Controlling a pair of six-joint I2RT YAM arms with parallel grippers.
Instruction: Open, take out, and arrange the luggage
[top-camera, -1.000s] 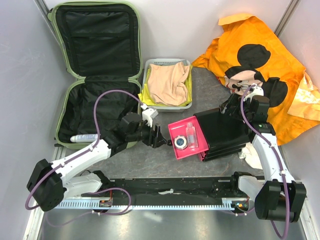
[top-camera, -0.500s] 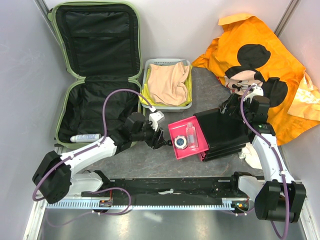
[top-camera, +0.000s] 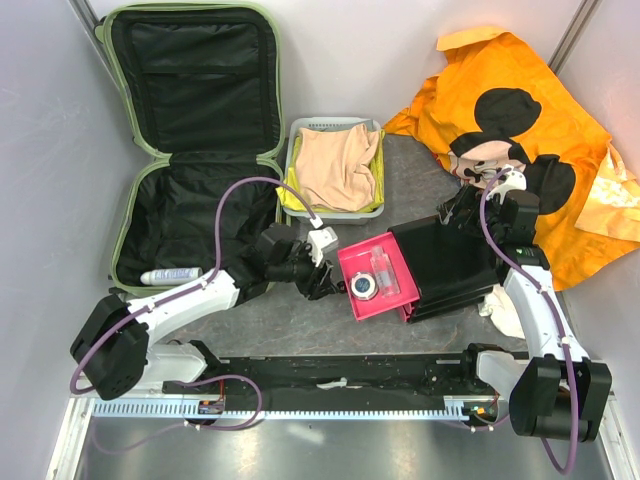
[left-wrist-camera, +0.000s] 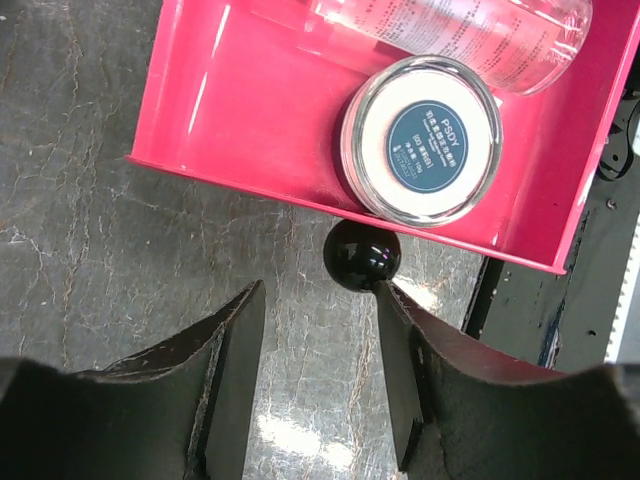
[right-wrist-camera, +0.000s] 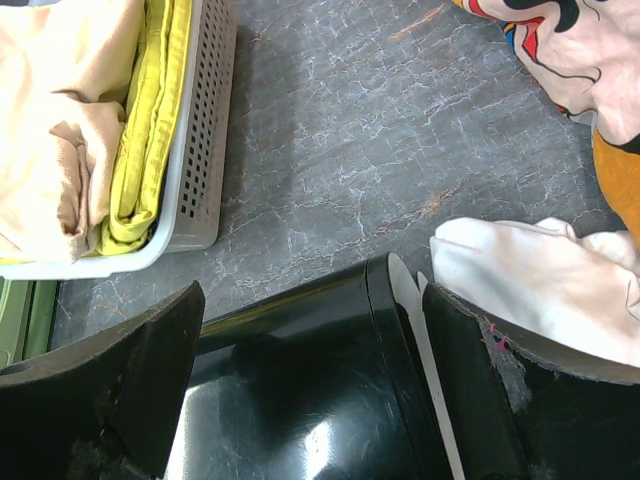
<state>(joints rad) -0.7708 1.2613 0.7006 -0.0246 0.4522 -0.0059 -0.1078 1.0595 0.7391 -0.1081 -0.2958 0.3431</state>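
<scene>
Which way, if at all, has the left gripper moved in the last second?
Yes. In the top view the left gripper has shifted right, passing beneath the white basket, closer to the knob of the pink drawer.

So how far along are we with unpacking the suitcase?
Done: suitcase open, clothes folded in the mesh basket, jar and clear bottle in the pink drawer. In hand: left jaws open at the drawer knob. Left: a white tube lies inside the suitcase.

pink drawer (top-camera: 350, 260): pulled out | holds jar (top-camera: 363, 287), bottle (top-camera: 381, 268) | basket (top-camera: 340, 214): folded clothes (top-camera: 335, 165)
</scene>
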